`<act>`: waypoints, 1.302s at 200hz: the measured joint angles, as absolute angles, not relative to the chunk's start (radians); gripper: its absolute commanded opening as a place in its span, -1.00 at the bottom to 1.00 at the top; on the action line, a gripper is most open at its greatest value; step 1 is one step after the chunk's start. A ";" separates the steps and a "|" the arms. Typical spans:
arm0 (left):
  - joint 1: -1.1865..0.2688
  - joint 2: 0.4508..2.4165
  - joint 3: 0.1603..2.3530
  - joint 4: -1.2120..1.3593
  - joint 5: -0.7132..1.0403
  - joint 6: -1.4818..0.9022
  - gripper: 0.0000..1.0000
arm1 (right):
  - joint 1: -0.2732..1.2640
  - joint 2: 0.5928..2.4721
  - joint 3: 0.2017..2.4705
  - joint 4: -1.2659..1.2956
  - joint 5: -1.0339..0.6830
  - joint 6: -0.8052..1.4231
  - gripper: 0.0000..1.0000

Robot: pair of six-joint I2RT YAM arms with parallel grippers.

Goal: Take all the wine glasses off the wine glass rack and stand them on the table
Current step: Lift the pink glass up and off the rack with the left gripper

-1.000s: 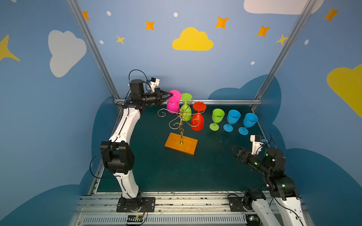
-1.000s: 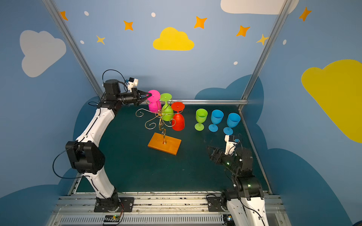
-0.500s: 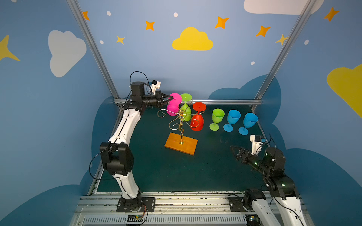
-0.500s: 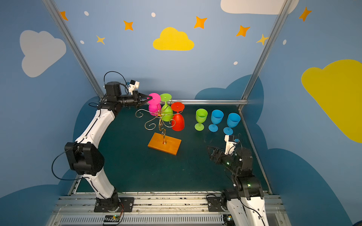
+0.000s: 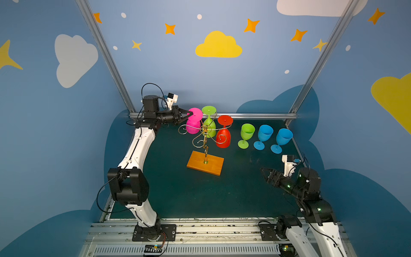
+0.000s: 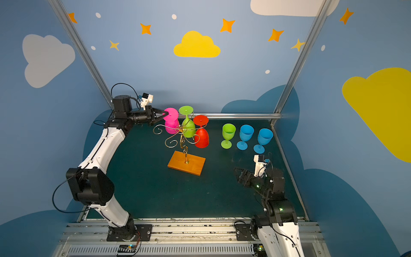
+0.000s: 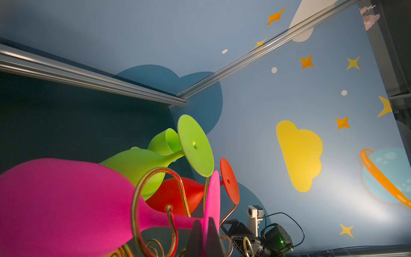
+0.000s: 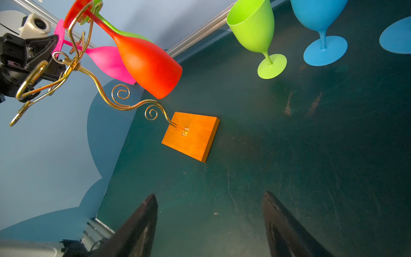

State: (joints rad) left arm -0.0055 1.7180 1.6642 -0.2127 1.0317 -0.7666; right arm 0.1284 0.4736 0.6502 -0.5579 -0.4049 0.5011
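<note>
Snagging looms: left pincer (image 5: 189, 114), clamped on pink wine glass (image 5: 192, 128) at ten o'clock, could topple wine glass rack (image 5: 213, 164); right pincer (image 8: 210, 194) gapes empty.

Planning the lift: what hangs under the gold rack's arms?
From the rack hang a pink glass, a green glass and a red glass, upside down, feet above its arms. The left tool is shut on the pink foot. Bowl insides are unseen.
</note>
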 measured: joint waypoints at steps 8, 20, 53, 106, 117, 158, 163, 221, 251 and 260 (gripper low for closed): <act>0.002 1.708 1.648 -0.207 1.033 -0.768 -0.95 | 0.128 0.474 0.650 -0.558 -0.405 0.501 0.47; 0.012 1.693 1.620 -0.196 1.036 -0.772 -0.95 | 0.128 0.474 0.650 -0.558 -0.405 0.501 0.48; 0.042 1.658 1.565 -0.157 1.042 -0.801 -0.95 | 0.128 0.474 0.650 -0.558 -0.405 0.501 0.47; 0.082 1.616 1.547 -0.101 1.039 -0.834 -0.95 | 0.128 0.473 0.650 -0.558 -0.405 0.502 0.47; 0.097 1.603 1.537 -0.089 1.036 -0.839 -0.95 | 0.128 0.472 0.650 -0.558 -0.405 0.502 0.47; 0.218 1.537 1.447 0.009 1.016 -0.918 -0.95 | 0.128 0.462 0.650 -0.564 -0.405 0.501 0.47; 0.236 1.530 1.437 0.025 1.015 -0.936 -0.95 | 0.128 0.461 0.650 -0.566 -0.405 0.501 0.47; 0.382 1.426 1.402 0.209 0.977 -1.145 -0.94 | 0.128 0.478 0.680 -0.590 -0.405 0.483 0.47; 0.358 1.339 1.433 0.271 0.972 -1.225 -0.95 | 0.128 0.503 0.743 -0.581 -0.421 0.451 0.47; 0.341 1.314 1.454 0.281 0.973 -1.241 -0.95 | 0.129 0.513 0.767 -0.572 -0.429 0.441 0.47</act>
State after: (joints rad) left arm 0.3412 1.3144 1.4536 0.2806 0.9730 -1.2411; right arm 0.1291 0.5125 0.7670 -0.5720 -0.4294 0.4408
